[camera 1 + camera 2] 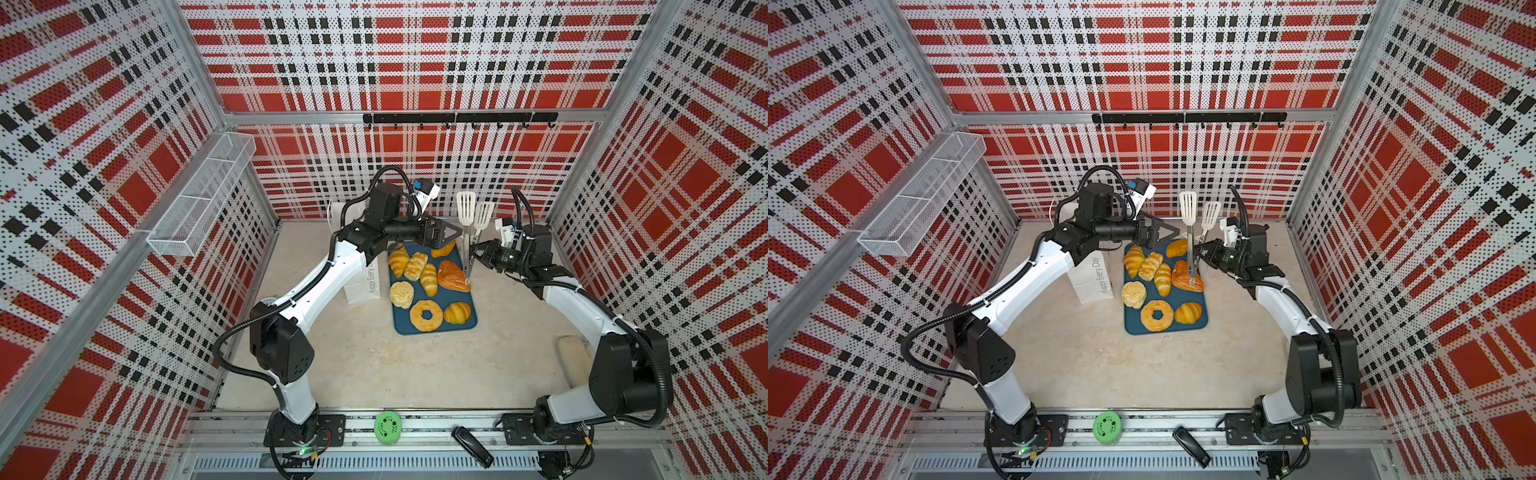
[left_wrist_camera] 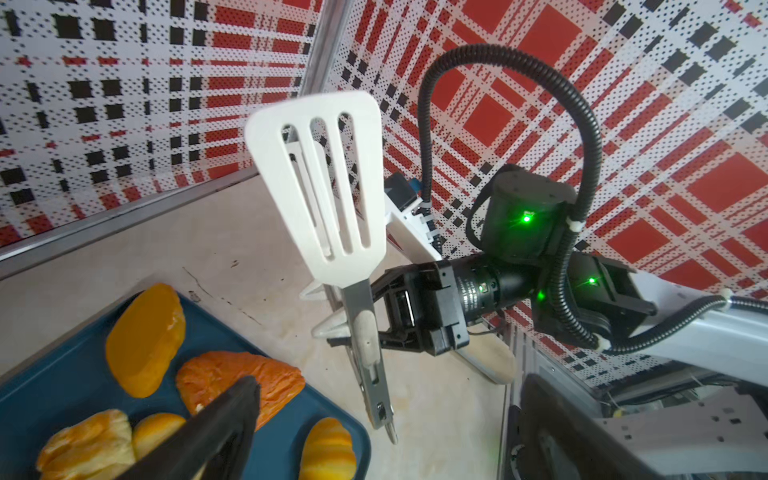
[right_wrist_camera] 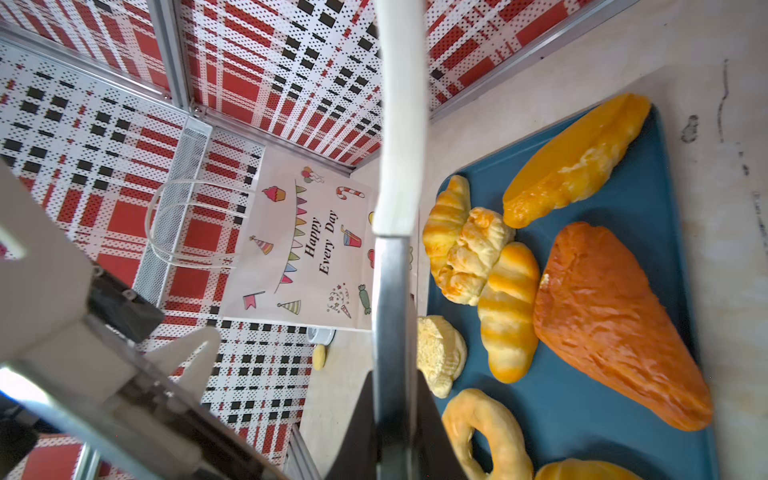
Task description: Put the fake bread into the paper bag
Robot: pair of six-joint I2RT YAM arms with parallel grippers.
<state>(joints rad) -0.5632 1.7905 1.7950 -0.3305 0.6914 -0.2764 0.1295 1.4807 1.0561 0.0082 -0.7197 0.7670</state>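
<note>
None of the fake bread [image 1: 429, 279] had been bagged: all 8 pieces were seen lying on the dark-teal tray [image 1: 401, 326]. The paper bag [image 1: 361, 286] was stood upright just beside the tray's left edge, partly hidden under the left arm in both top views. The step in hand was judged to be tool preparation rather than picking. A pair of tongs [image 1: 466, 205] was clamped at its metal arms by the right gripper [image 1: 473, 254], jaws pressed together on it. The 2 white slotted heads were pointed up and the hinged end was hung down near the reddish triangular pastry [image 1: 453, 276]; whether that end touched anything could not be told. The left gripper [image 1: 454, 236] was held empty, jaws fully apart, over the tray's far end, close to the tongs. The next move was judged to call for the tongs being turned over or passed across, so that the heads faced the bread. The pastries looked glossy and moulded, several striped; the ring doughnut [image 1: 426, 316] was smooth, the pale bun [image 1: 402, 294] crumbly-surfaced. The tongs' heads were flat matt plastic on thin bright steel arms, likely slippery in a pinch. The bag was thin white paper, judged easy to tip or crumple.
</note>
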